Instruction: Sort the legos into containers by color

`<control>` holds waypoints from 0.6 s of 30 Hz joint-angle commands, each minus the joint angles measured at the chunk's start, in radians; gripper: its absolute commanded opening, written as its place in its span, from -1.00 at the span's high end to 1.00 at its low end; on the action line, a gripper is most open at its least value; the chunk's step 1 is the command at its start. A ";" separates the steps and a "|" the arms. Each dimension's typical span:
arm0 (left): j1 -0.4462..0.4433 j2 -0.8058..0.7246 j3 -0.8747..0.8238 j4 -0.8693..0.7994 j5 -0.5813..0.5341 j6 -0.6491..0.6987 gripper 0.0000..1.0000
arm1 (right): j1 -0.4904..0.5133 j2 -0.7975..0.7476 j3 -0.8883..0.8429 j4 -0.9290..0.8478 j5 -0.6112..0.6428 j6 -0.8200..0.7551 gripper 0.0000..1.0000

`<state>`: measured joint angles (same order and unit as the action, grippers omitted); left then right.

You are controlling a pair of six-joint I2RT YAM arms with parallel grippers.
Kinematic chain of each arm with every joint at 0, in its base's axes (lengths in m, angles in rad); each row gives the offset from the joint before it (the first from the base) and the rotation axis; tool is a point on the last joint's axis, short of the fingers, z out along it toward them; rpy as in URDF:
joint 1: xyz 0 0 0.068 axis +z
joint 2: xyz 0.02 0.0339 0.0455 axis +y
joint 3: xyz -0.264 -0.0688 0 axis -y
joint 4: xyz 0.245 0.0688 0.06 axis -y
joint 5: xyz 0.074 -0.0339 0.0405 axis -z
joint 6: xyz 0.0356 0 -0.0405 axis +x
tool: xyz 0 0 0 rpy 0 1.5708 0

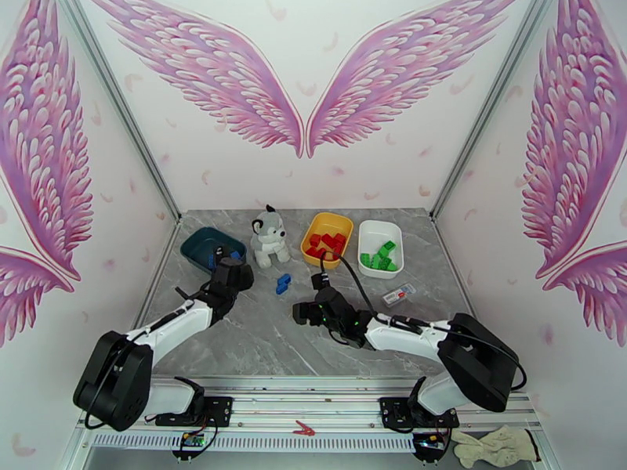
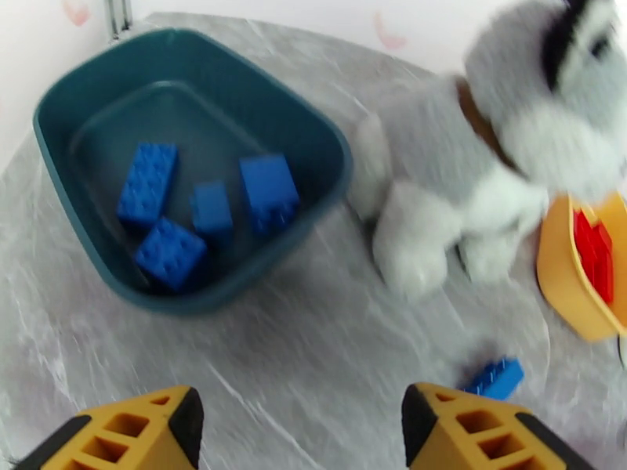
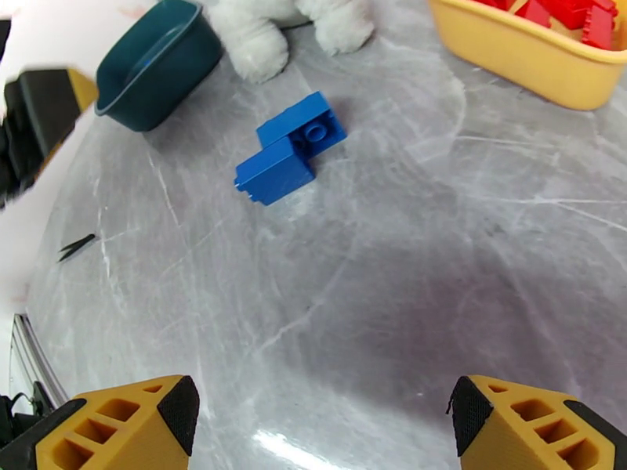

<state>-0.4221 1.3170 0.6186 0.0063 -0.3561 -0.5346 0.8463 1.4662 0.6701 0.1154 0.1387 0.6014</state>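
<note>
The dark teal tray (image 1: 200, 243) (image 2: 313, 142) holds several blue legos (image 2: 168, 252). My left gripper (image 1: 226, 264) (image 2: 302, 424) hovers just off the tray's near right rim, open and empty. Two blue legos (image 1: 282, 283) (image 3: 290, 148) lie stuck together on the table in front of the plush dog, one of them also seen in the left wrist view (image 2: 494, 377). My right gripper (image 1: 300, 311) (image 3: 321, 424) stands open and empty a little nearer than them. Red legos (image 1: 326, 244) fill the yellow tray (image 1: 338, 221) (image 3: 533, 60). Green legos (image 1: 382, 256) lie in the white tray (image 1: 376, 227).
A grey-and-white plush dog (image 1: 269, 238) (image 2: 486, 150) sits between the teal and yellow trays. A small white card (image 1: 398, 294) lies in front of the white tray. The left arm's gripper (image 3: 35, 127) shows at the left edge of the right wrist view.
</note>
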 commanded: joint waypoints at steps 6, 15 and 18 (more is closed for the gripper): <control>-0.108 -0.001 -0.139 0.191 0.224 0.056 -0.44 | -0.032 -0.110 -0.074 -0.045 0.045 -0.019 -0.88; -0.185 0.227 -0.063 0.270 0.237 0.149 -0.23 | -0.039 -0.143 -0.075 -0.058 0.042 -0.023 -0.92; -0.188 0.312 -0.016 0.269 0.208 0.162 -0.17 | -0.038 -0.139 -0.075 -0.055 0.036 -0.024 -0.92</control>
<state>-0.6071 1.5757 0.5438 0.2436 -0.1253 -0.4103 0.8177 1.3384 0.5999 0.0830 0.1658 0.5922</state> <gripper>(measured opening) 0.591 0.960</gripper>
